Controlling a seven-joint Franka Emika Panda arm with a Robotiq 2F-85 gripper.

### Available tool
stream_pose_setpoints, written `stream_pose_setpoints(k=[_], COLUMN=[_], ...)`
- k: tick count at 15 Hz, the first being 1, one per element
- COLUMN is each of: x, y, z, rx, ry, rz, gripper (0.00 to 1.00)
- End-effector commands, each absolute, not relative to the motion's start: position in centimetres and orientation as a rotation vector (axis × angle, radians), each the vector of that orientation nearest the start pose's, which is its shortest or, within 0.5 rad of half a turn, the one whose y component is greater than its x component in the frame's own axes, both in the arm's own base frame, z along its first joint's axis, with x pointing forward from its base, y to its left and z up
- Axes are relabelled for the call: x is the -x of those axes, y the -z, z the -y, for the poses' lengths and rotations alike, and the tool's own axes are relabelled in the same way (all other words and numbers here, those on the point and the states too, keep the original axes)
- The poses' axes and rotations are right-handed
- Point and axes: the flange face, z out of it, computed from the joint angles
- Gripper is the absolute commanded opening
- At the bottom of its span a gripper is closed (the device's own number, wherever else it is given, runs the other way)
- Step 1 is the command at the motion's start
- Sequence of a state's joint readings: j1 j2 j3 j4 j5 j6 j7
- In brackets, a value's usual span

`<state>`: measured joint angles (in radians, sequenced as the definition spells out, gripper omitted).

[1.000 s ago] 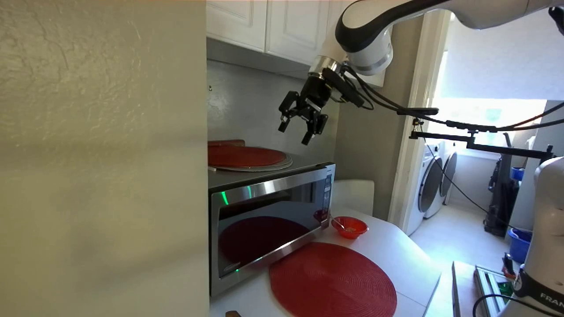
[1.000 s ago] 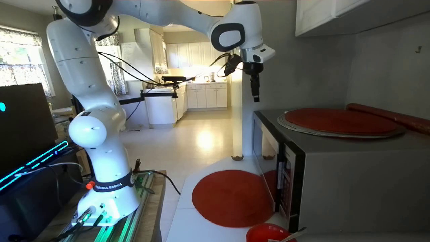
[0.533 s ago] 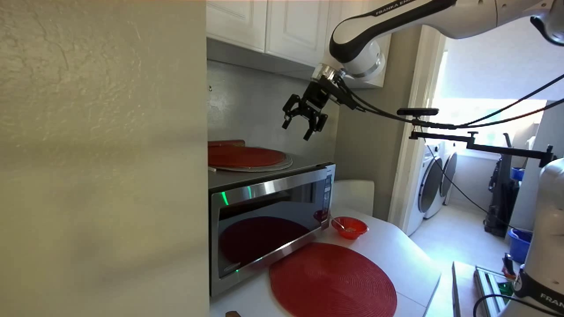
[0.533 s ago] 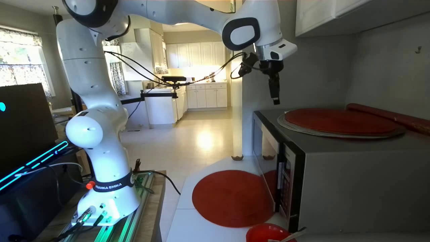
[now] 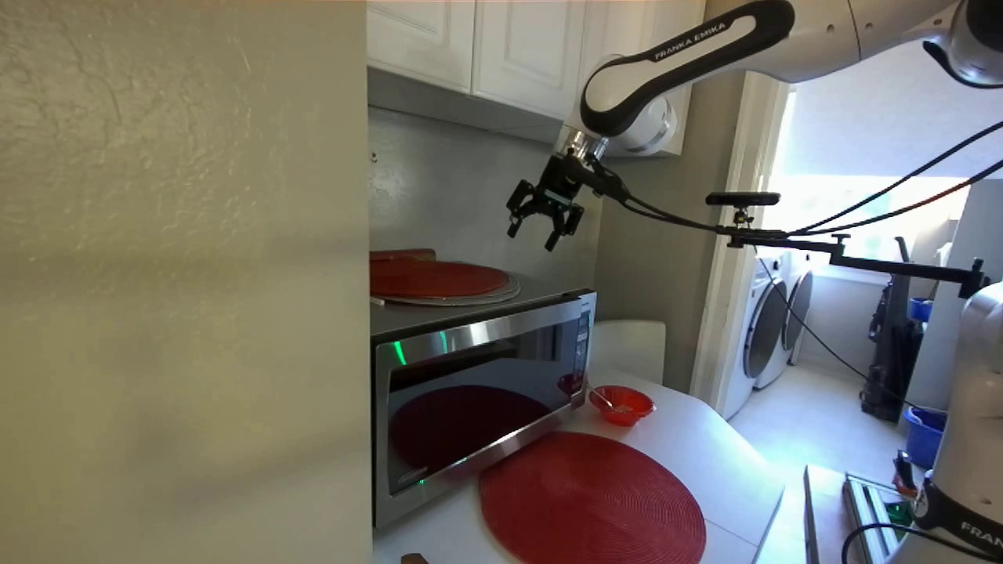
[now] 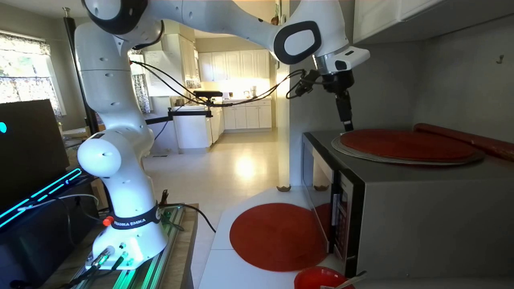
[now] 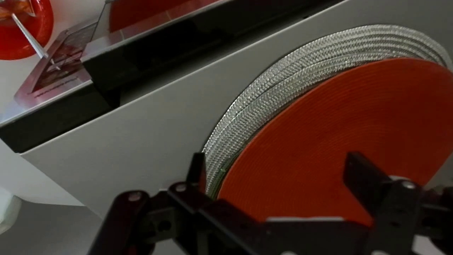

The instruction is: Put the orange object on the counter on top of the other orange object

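One flat round red-orange mat lies on the white counter (image 5: pixel 689 446) in front of the microwave; this counter mat shows in both exterior views (image 5: pixel 592 501) (image 6: pixel 277 237). The other red-orange mat lies on a stack of grey woven mats on the microwave; this upper mat shows in both exterior views (image 5: pixel 439 278) (image 6: pixel 405 144) and in the wrist view (image 7: pixel 336 124). My gripper (image 5: pixel 531 237) is open and empty above the microwave top. In an exterior view its fingertips (image 6: pixel 348 127) appear near the upper mat's far edge. In the wrist view the open fingers (image 7: pixel 276 157) frame the upper mat's edge.
The microwave (image 6: pixel 421 224) stands on the counter. A red bowl (image 5: pixel 621 409) with a spoon stands beside it. Grey woven mats (image 7: pixel 283 81) lie under the upper mat. A red roll (image 6: pixel 466 138) lies behind them. White cabinets (image 5: pixel 525 55) hang above.
My gripper has moved over the microwave, to the right and slightly down in an exterior view, tilting a little. It stays open. The mats and bowl have not moved.
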<state>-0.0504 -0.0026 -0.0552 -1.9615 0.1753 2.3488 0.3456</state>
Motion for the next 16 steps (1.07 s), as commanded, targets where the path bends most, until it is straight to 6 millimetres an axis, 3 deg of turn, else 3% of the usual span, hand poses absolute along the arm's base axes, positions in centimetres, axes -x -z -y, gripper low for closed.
stream_pose_setpoints(k=[1, 4, 7, 11, 16], x=[-58.8, -59.3, -61.9, -66.0, -69.8], y=[-51.6, -50.8, -49.6, -47.9, -48.0], z=[6.0, 5.5, 6.6, 9.6, 11.1], rx=[2.791, 2.774, 2.735, 2.666, 2.413], ry=[0.542, 0.547, 0.583, 0.641, 0.528], rz=[-0.787, -0.776, -0.853, -0.996, -1.100], gripper=[1.00, 1.00, 1.00, 1.00, 1.00])
